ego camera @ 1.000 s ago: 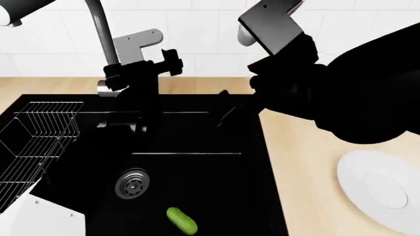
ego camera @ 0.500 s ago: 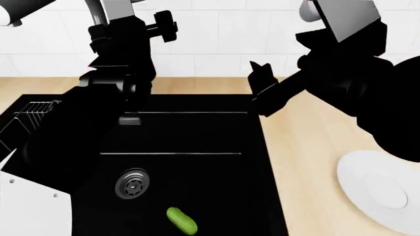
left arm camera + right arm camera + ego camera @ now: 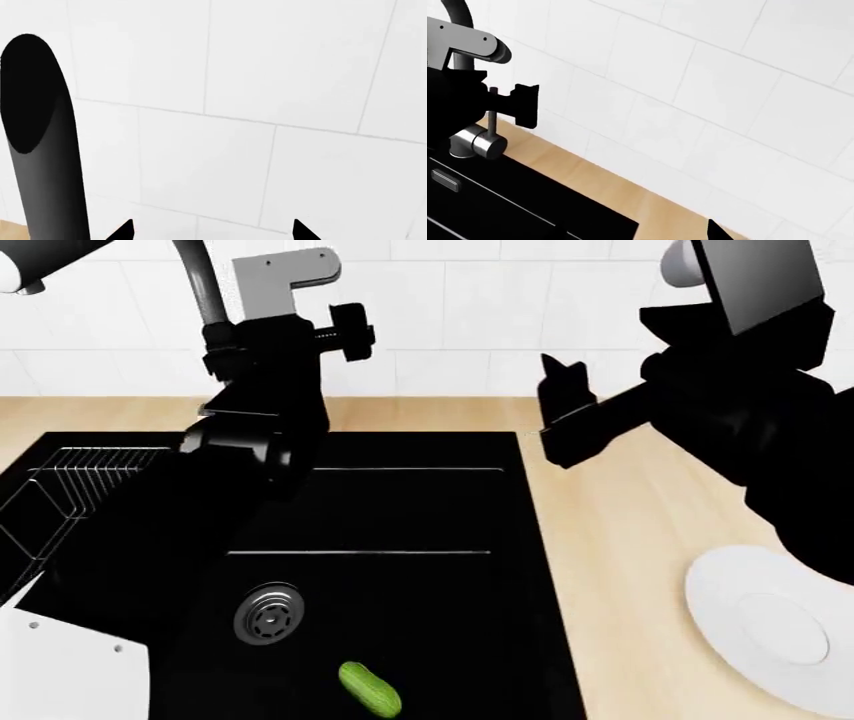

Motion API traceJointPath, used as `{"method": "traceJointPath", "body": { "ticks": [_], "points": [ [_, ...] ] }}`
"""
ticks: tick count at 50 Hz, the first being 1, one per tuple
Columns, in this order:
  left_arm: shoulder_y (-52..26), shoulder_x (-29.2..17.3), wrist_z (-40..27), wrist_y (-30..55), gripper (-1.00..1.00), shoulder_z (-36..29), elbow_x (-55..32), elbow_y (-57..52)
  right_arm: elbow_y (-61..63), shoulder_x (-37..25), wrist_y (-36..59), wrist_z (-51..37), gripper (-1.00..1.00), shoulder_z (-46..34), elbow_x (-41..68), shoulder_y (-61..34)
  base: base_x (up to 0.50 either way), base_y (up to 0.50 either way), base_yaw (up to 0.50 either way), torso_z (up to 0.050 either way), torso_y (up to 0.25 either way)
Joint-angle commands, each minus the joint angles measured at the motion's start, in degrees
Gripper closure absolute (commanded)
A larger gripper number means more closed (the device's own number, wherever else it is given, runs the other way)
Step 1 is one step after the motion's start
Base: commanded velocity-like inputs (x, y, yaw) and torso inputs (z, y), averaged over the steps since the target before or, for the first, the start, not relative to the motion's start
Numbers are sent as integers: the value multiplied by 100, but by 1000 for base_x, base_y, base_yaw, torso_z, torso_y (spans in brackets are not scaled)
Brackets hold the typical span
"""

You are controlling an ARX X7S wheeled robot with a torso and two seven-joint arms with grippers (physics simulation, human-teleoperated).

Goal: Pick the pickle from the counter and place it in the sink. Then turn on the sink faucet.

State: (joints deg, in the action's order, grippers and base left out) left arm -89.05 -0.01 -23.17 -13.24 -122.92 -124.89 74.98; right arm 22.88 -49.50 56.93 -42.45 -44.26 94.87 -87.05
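The green pickle [image 3: 370, 688] lies on the floor of the black sink [image 3: 400, 510], near its front edge and right of the round drain [image 3: 268, 613]. The grey faucet pipe [image 3: 198, 280] rises at the back left; its base is hidden behind my left arm [image 3: 267, 370]. In the left wrist view my left gripper [image 3: 210, 232] is open and empty, facing the tiled wall, with the pipe [image 3: 40, 140] beside it. My right gripper [image 3: 561, 390] is open and empty above the counter [image 3: 627, 540], right of the sink. The right wrist view shows the faucet base [image 3: 477, 142].
A wire dish rack [image 3: 80, 490] sits at the sink's left side. A white plate [image 3: 774, 625] lies on the counter at the right. A white tiled wall [image 3: 441, 320] stands behind the counter. A white robot part [image 3: 67, 670] shows at the lower left.
My right gripper has lifted out of the sink and moved right over the counter. My left arm has risen beside the faucet pipe. The pickle has not moved.
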Motion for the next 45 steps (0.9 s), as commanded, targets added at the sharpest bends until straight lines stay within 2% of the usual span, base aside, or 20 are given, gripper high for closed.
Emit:
{"method": "traceJointPath", "body": {
  "ticks": [1,7,13,28,33,45],
  "points": [
    [239,0,-75,-59,-100,236,381,1,55,-114,-130,0,-100,44,-56,157,0,0,0,0,0],
    [257,0,-134,-121,-100,-36,141,1,27,-120,-147,33,-100,27,-112,200,0,0,0,0,-14],
    [234,0,-184,-203,-100,-414,-161,1,7,-126,-158,66,-100,9,-141,242,0,0,0,-3,-207],
    [180,0,-96,-371,-100,-339,-312,1,48,-158,-197,69,-100,5,-133,316,0,0,0,-1,-33],
    [172,0,-92,-338,-100,-23,-6,0,60,-182,-220,72,-100,16,-124,341,0,0,0,0,0],
    [405,0,0,67,-100,1788,1922,-8,34,-187,-265,130,-100,10,-211,391,0,0,0,0,0]
  ]
}}
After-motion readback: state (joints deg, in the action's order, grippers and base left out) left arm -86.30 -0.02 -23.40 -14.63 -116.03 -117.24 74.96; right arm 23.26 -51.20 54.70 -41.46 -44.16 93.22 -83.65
